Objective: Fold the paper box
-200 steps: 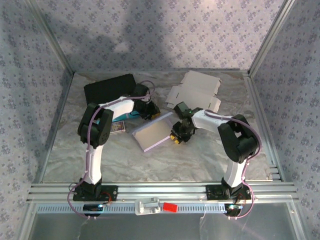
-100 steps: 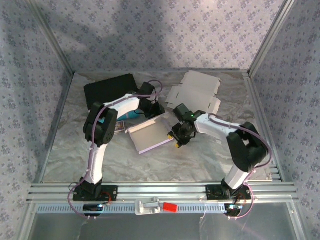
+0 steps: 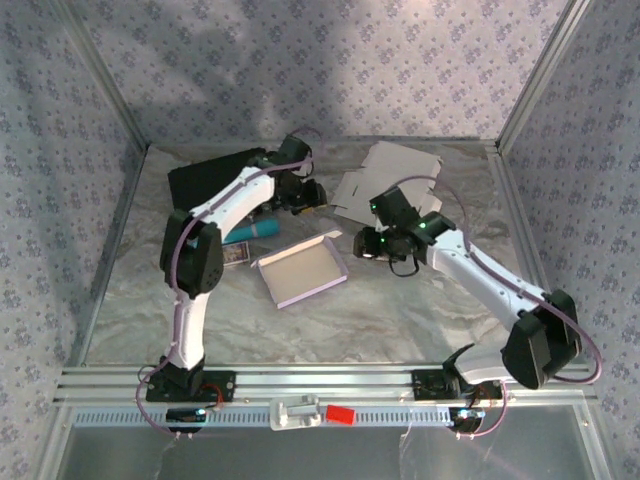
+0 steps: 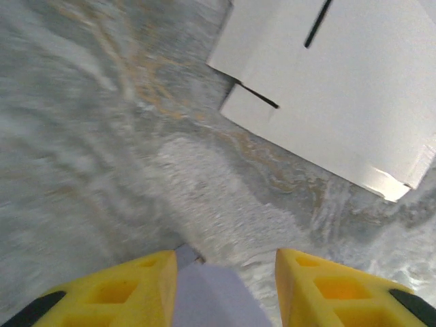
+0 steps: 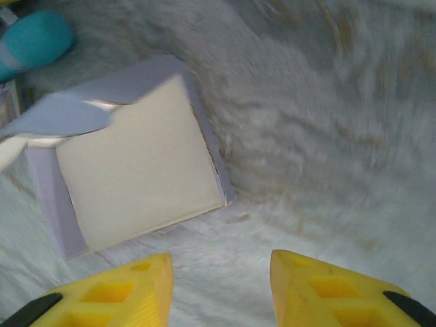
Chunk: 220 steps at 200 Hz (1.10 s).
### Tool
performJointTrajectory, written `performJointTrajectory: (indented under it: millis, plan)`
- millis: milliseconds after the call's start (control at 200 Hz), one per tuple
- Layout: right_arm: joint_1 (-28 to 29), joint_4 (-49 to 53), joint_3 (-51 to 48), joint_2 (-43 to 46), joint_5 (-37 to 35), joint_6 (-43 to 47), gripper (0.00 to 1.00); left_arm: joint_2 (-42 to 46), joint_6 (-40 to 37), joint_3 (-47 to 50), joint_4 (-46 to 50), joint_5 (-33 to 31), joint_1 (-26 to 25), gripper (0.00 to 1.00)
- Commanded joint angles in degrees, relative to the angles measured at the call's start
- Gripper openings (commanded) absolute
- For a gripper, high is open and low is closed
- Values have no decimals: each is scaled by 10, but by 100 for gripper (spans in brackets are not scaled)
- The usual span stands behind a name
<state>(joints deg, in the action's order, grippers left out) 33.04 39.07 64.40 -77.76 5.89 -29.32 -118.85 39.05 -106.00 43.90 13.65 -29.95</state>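
Note:
The paper box (image 3: 300, 270) is a shallow lavender tray with a cream inside, lying open side up mid-table with its walls partly raised. My left gripper (image 3: 303, 197) hovers behind it, open. In the left wrist view a lavender flap (image 4: 211, 296) shows low between the yellow fingers (image 4: 116, 293) of that gripper (image 4: 225, 262); I cannot tell whether it touches them. My right gripper (image 3: 372, 245) is just right of the box, apart from it. In its wrist view the right gripper (image 5: 219, 262) is open with bare table between the fingers, and the box (image 5: 129, 177) lies ahead to the left.
Flat white cardboard blanks (image 3: 390, 185) (image 4: 340, 88) lie at the back right. A black slab (image 3: 220, 175) sits back left, with a teal cylinder (image 3: 250, 232) (image 5: 30, 41) and a small card (image 3: 235, 257) left of the box. Patterned walls enclose the table.
Both grippers have opened and pulled away from the box: the left toward the back, the right up and to the right. The box now lies free and has shifted slightly left.

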Motion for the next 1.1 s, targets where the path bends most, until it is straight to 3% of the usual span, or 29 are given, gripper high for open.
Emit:
performJointTrajectory:
  millis: [0,105,190,320,450,630,810,1094]
  plan:
    - [-23,-81,-29,18,67,301,44,120,-21,-11,128,-119,17,43]
    - [-34,-186,-80,34,138,418,50,232,-49,75,186,-174,20,44]
    - [-37,-213,-89,16,157,481,55,333,-64,169,216,-196,19,45]
    - [-34,-239,-88,-21,135,528,55,475,-70,301,217,-180,19,52]
    - [-32,-285,-92,-50,126,550,56,561,-66,389,189,-162,7,56]
    - [-30,-306,-74,-96,137,561,55,607,-76,472,129,-158,-13,55]
    - [-26,-307,-40,-132,138,562,52,630,-153,522,58,-188,-70,56]
    - [-21,-278,1,-158,145,559,36,578,-158,524,28,-255,-75,57]
